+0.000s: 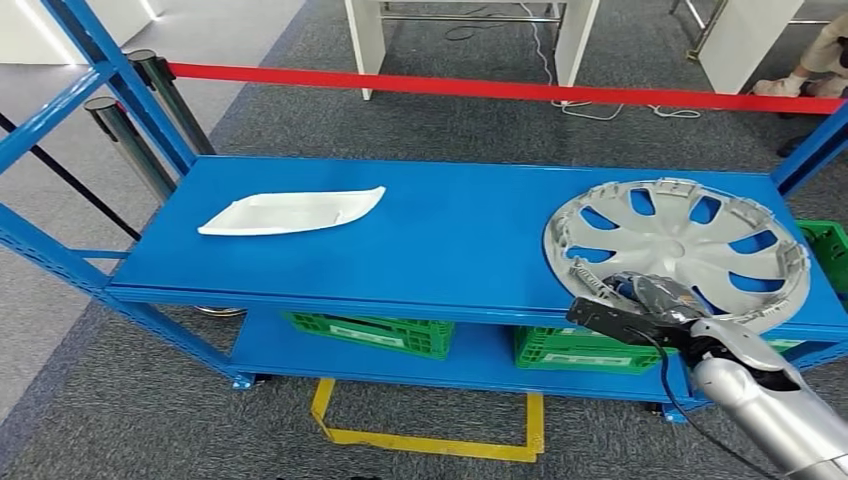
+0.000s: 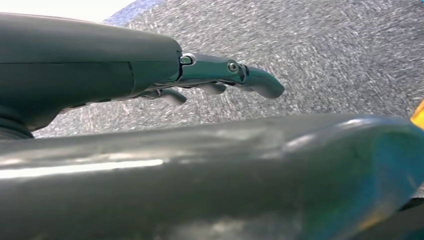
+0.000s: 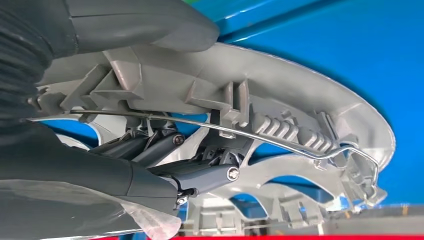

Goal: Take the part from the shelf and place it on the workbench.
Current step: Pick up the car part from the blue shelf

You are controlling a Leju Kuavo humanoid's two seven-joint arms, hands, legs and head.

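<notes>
hubcap (image 1: 682,248), grey and inner side up, lies at 3 o'clock on the blue shelf (image 1: 450,240). right hand (image 1: 640,300) grips its 7 o'clock rim, thumb outside, fingers (image 3: 200,172) inside. left hand (image 2: 220,80) hangs over carpet, fingers loosely curled, holding nothing. white trim piece (image 1: 292,212) at 10 o'clock.

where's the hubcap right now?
Head view: the hubcap lies at the blue shelf's right end, its near rim gripped by the right hand.
</notes>
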